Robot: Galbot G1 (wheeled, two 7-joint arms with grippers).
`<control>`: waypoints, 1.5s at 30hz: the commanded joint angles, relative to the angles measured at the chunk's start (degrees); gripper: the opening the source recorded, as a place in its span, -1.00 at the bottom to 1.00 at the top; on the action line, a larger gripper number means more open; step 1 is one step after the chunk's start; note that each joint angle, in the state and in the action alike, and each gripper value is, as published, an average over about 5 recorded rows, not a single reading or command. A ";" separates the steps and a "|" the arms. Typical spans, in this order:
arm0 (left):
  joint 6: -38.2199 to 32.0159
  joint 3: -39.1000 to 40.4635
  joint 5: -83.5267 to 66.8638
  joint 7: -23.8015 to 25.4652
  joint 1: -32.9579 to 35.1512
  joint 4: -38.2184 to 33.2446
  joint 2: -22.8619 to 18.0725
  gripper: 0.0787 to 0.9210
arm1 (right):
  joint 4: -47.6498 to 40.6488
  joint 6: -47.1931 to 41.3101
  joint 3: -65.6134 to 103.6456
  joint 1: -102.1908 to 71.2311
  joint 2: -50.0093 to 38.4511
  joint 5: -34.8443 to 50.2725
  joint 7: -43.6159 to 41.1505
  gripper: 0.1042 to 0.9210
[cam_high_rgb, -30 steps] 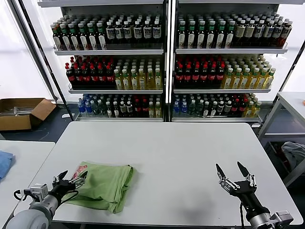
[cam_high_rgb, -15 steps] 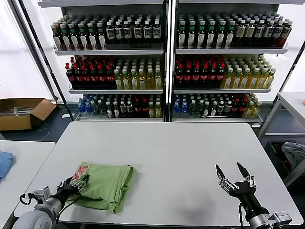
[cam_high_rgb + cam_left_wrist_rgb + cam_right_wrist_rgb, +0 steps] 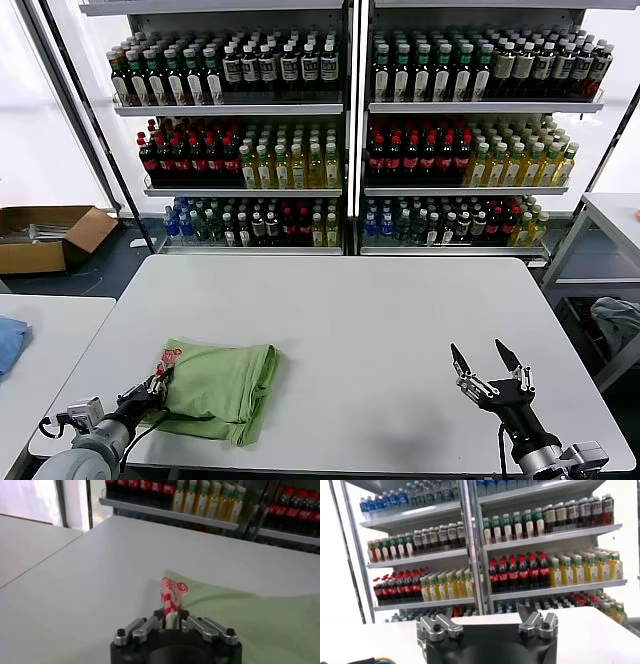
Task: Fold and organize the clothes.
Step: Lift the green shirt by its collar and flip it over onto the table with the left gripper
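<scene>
- The light green polo shirt [image 3: 218,388] lies folded into a rough rectangle near the front left corner of the white table [image 3: 380,330], its near edge close to the table's front edge.
- The left gripper [image 3: 153,388] sits low at the shirt's left edge, just inside the table's front left corner.
- In the left wrist view its fingers are closing around a raised fold of the shirt [image 3: 235,615] that carries the red-and-white checkered print [image 3: 170,596]; the cloth stands up between them above the tabletop [image 3: 75,580].
- The right gripper [image 3: 492,364] hovers over the front right part of the table, well apart from the shirt, with its 2 fingers spread wide and nothing between them.
- Behind the table's far edge stand shelves of bottles [image 3: 345,130].
- A blue cloth [image 3: 10,340] lies on a neighbouring table at the left, and a cardboard box [image 3: 45,235] sits on the floor beyond it.
</scene>
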 commanded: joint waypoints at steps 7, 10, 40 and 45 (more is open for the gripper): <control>-5.06 -25.58 -1.38 2.83 2.10 7.20 17.51 -0.93 | -0.56 -0.29 0.91 0.33 -0.79 1.41 0.00 0.76; -4.94 -28.75 -1.45 2.57 1.90 8.57 20.55 -0.93 | -0.54 -0.42 0.03 0.86 -0.46 1.21 0.03 0.76; 3.56 32.79 -24.06 -34.87 -12.81 -19.67 -0.38 -0.93 | 2.08 -0.61 -0.32 -1.12 1.34 -1.96 0.30 0.76; 3.52 37.33 -23.89 -34.55 -16.77 -13.08 -7.09 -0.93 | 2.26 -1.24 -2.02 -0.88 2.11 -4.22 0.64 0.76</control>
